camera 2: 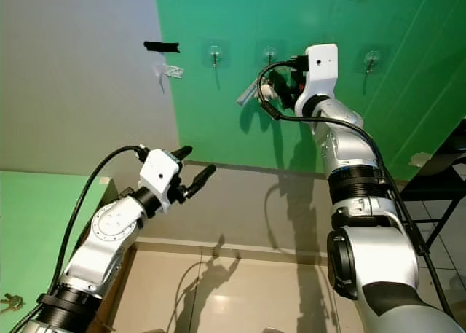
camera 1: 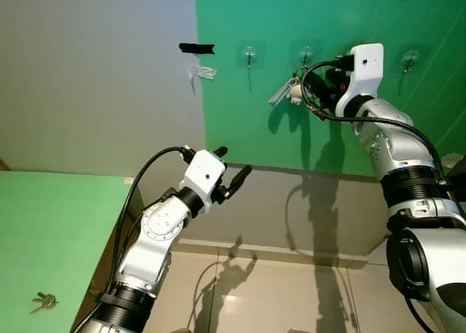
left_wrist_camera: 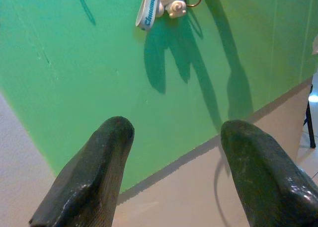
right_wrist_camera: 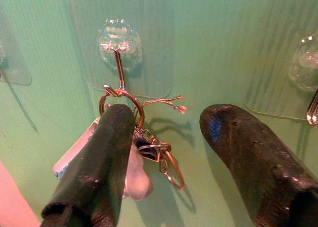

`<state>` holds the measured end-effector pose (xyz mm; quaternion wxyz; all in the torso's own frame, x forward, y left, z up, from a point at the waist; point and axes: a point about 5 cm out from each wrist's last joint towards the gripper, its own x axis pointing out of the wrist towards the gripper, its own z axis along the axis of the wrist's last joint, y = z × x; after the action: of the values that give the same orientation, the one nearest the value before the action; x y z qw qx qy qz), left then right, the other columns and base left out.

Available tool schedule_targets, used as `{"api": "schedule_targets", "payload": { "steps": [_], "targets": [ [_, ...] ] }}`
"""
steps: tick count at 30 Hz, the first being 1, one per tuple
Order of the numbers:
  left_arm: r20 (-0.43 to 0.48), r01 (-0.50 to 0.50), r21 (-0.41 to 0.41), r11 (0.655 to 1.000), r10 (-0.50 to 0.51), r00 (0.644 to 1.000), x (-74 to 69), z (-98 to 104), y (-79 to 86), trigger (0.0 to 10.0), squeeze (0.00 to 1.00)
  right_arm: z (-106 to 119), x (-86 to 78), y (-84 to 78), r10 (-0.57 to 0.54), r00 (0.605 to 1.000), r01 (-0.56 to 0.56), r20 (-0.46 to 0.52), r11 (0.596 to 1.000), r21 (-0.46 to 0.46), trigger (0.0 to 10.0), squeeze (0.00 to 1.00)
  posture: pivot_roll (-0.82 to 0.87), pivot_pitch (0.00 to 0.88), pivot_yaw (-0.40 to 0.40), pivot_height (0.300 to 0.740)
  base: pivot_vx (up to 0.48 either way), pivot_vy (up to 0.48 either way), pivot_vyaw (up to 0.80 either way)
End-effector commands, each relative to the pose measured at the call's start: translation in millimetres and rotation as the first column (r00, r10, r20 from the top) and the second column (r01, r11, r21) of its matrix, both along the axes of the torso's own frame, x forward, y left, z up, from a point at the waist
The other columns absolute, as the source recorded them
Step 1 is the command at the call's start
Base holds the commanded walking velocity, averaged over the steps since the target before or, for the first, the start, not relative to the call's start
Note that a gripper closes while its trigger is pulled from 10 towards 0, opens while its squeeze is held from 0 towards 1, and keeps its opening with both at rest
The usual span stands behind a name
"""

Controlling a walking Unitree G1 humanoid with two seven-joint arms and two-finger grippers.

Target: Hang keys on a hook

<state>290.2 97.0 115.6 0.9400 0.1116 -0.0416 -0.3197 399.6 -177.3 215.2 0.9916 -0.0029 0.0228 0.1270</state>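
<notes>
A bunch of keys (right_wrist_camera: 149,147) with a white charm and a blue-and-white strap hangs by its ring on a clear stick-on hook (right_wrist_camera: 118,43), the second from the left of four on the green wall. My right gripper (right_wrist_camera: 166,117) is raised to that hook and stands open, one finger in front of the keys and the other beside them, gripping nothing. In the head view the keys (camera 1: 285,91) dangle just left of the right gripper (camera 1: 320,85). My left gripper (camera 1: 233,162) is held open in mid-air, lower and to the left, pointing at the wall, and its wrist view catches the keys (left_wrist_camera: 166,3).
Three more clear hooks (camera 1: 250,54) (camera 1: 410,58) are beside the one with the keys. A strip of black tape (camera 1: 196,48) and a scrap of whitish tape are on the white wall. A second bunch of keys (camera 1: 44,301) lies on the green surface (camera 1: 51,224) at lower left.
</notes>
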Motion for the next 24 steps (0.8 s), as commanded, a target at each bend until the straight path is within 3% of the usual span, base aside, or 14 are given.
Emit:
{"api": "schedule_targets", "payload": {
  "steps": [1, 9, 12, 13, 18, 20, 21, 24],
  "targets": [
    [0.002, 0.009, 0.014, 1.000, -0.009, 1.000, 3.0, 2.1, -1.7, 10.0, 0.00, -7.3, -2.0, -11.5, -0.066, 0.997, 0.066, -0.028, 0.998, -0.013, 10.0, 1.00, -0.08, 0.000, 0.041, 0.740, 0.000, 0.000, 0.00],
    [-0.012, 0.005, 0.020, 1.000, -0.005, 1.000, 3.5, -1.1, -2.5, 10.0, 0.00, -12.7, -8.7, -5.5, -0.058, 0.998, 0.056, -0.016, 0.996, -0.072, 10.0, 1.00, -0.10, 0.000, 0.041, 0.740, 0.000, 0.000, 0.00],
    [-0.023, 0.000, 0.024, 1.000, 0.001, 1.000, 4.5, -3.0, -2.5, 10.0, 0.00, -17.3, -17.1, -1.5, -0.062, 0.998, 0.063, 0.011, 0.988, -0.138, 10.0, 1.00, -0.10, 0.000, 0.045, 0.740, 0.000, 0.000, 0.00],
    [-0.026, -0.011, 0.027, 1.000, 0.011, 1.000, 5.6, -3.7, -1.8, 10.0, 0.00, -18.6, -23.2, 0.9, -0.059, 0.998, 0.063, 0.030, 0.984, -0.167, 10.0, 0.00, -0.11, 0.000, 0.045, 0.740, 0.000, 0.000, 0.00],
    [-0.024, -0.027, 0.039, 0.999, 0.028, 0.999, 7.4, -4.8, -0.9, 10.0, 0.00, -14.8, -47.8, 11.2, -0.016, 0.992, 0.041, 0.126, 0.980, -0.194, 10.0, 0.00, -0.11, 0.000, 0.040, 0.740, 0.000, 0.000, 0.00],
    [-0.030, -0.045, 0.043, 0.998, 0.046, 0.998, 7.6, -6.4, 1.8, 10.0, 0.00, -17.5, -70.4, 14.7, -0.008, 0.987, 0.035, 0.163, 0.987, -0.159, 10.0, 0.00, -0.12, 0.000, 0.042, 0.740, 0.000, 0.000, 0.00],
    [-0.030, -0.045, 0.043, 0.998, 0.046, 0.998, 7.6, -6.4, 1.8, 10.0, 0.00, -17.5, -70.4, 14.7, -0.008, 0.987, 0.035, 0.163, 0.987, -0.159, 10.0, 0.00, -0.12, 0.000, 0.042, 0.740, 0.000, 0.000, 0.00],
    [-0.040, -0.070, 0.033, 0.997, 0.071, 0.997, 5.7, -9.5, 6.8, 10.0, 0.00, -37.5, -105.0, 14.1, -0.040, 0.985, 0.061, 0.167, 0.991, -0.122, 10.0, 0.00, -0.13, 0.000, 0.044, 0.740, 0.000, 0.000, 0.00]
  ]
}}
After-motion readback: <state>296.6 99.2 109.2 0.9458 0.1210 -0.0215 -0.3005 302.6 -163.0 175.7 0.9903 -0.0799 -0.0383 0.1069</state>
